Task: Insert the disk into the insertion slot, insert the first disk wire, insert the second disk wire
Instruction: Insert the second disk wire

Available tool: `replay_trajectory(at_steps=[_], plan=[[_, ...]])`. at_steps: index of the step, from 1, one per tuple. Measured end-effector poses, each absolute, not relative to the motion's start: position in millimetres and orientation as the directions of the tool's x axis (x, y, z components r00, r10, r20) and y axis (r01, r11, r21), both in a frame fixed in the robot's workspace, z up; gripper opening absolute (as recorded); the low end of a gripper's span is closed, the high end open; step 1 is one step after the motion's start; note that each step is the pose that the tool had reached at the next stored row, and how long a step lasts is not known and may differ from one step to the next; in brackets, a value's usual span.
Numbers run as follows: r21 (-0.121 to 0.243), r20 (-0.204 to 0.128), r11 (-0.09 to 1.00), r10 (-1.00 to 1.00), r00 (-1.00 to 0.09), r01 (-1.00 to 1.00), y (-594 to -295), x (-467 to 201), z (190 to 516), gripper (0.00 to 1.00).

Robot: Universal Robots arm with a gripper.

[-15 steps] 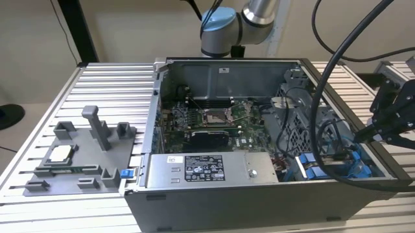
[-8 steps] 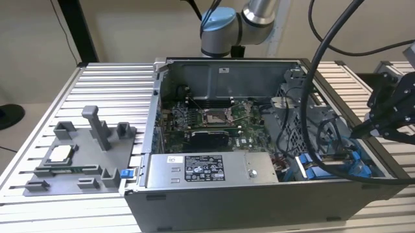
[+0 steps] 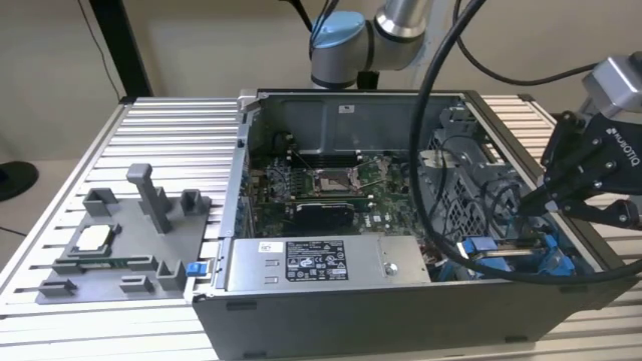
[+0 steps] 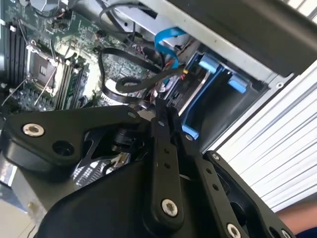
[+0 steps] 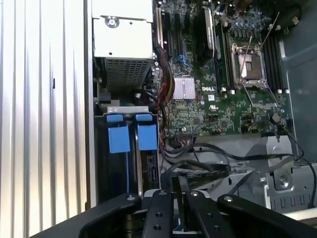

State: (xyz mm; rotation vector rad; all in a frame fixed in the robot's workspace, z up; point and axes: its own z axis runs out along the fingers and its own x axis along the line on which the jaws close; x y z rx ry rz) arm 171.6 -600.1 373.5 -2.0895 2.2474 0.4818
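Ribbed aluminium counter carried the open computer case. Claw fingers stood together, pinching a black wire just beside the disk seated in the insertion slot; print illegible.

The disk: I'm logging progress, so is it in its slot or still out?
In. In the first wrist view the disk sits down in the slot beside the power supply, blue tabs up. The gripper hovers over it.

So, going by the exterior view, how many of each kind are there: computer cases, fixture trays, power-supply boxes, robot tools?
Open computer case: 1
Grey fixture tray: 1
Labelled power-supply box: 1
Tool: 1
Total: 4
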Motion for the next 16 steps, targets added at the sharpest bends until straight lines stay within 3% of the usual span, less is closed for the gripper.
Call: replay_trajectory(at_steps=[4,11,16], plan=[[0.179,-0.236,0.047,-0.968,-0.09,-0.983,-600,154,373,0.0],[0.083,-0.229,0.046,-0.971,-0.064,-0.995,-600,144,373,0.0],[0.071,-0.219,0.043,-0.974,-0.058,-0.997,-604,142,373,0.0]])
